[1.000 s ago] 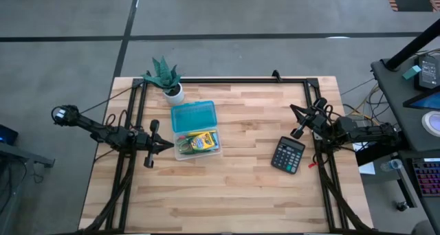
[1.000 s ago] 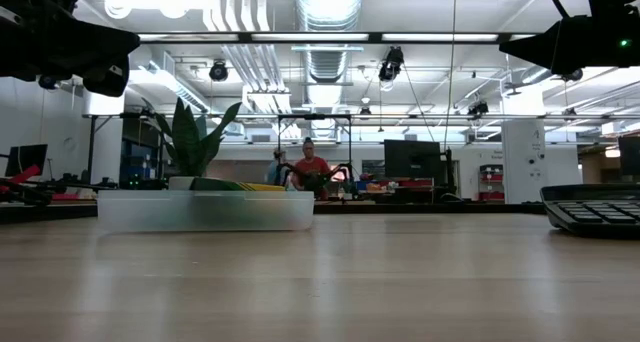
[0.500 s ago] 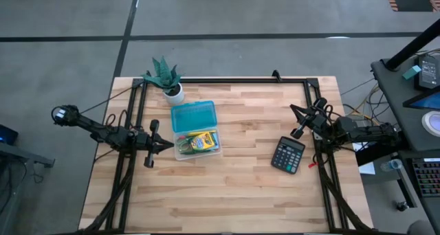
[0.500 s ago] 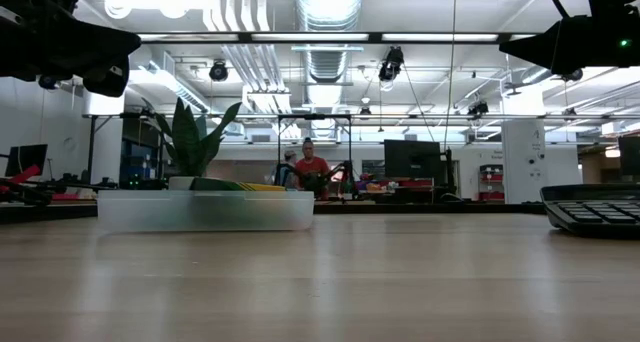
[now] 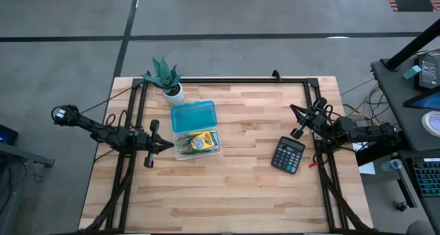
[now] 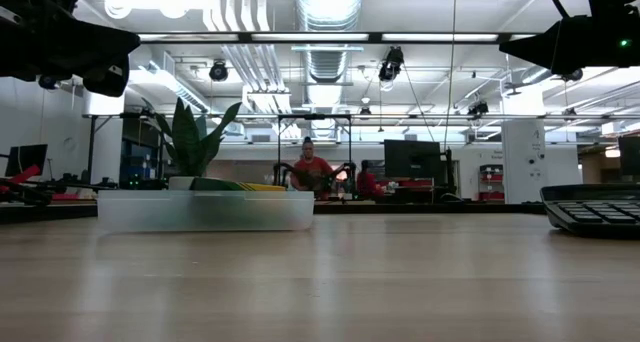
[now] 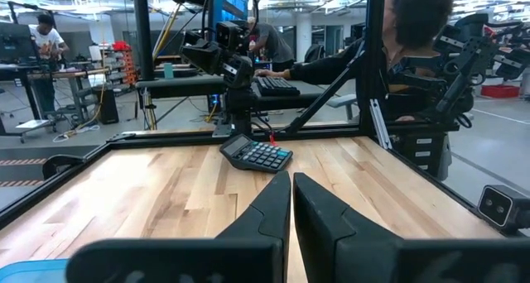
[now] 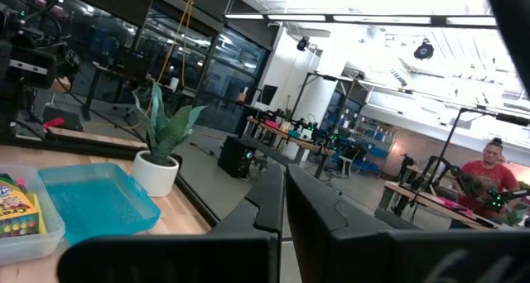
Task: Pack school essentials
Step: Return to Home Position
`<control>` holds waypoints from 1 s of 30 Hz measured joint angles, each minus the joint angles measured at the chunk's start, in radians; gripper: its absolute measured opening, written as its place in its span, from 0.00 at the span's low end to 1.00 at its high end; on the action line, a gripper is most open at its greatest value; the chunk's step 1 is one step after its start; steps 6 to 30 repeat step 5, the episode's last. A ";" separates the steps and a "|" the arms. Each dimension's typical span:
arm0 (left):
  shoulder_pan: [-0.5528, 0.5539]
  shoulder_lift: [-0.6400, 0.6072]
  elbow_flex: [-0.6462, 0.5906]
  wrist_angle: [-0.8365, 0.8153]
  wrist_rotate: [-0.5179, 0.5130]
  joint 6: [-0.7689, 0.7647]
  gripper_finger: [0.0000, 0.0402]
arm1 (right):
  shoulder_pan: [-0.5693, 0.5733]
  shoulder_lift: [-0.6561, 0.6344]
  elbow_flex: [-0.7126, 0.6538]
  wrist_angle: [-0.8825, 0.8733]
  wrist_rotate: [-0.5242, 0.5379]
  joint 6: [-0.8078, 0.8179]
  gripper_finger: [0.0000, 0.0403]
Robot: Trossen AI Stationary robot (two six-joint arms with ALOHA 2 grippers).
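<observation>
1. Left pincer (image 5: pixel 168 146) hovers over the left side of the counter (image 5: pixel 240 194), its tip just beside the supply box (image 5: pixel 219 147). In the left wrist view its fingers (image 7: pixel 269 204) are clenched together on nothing
2. Potted plant (image 5: pixel 165 77) stands at the counter's far edge, just beyond the blue lid (image 5: pixel 193 116) of the supply box
3. Left of centre, the supply box lies with its lid folded back flat. The yellow-green crayon box (image 5: pixel 201 140) rests on top inside the clear tray, and whatever lies beneath it is too small to tell
4. Calculator (image 5: pixel 287 154) lies askew on the right, well apart from the supply box
5. Right pincer (image 5: pixel 293 109) hangs near the right edge, close to the calculator, with its fingers (image 8: pixel 269 192) pressed together and empty
</observation>
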 joint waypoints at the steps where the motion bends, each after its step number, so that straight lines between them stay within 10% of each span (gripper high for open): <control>1: 0.000 0.000 0.000 0.000 0.000 0.000 0.00 | 0.000 0.000 0.000 0.000 0.000 0.000 0.02; 30: 0.000 0.000 0.000 0.000 0.000 0.000 0.00 | 0.000 0.000 0.000 0.000 0.000 0.000 0.02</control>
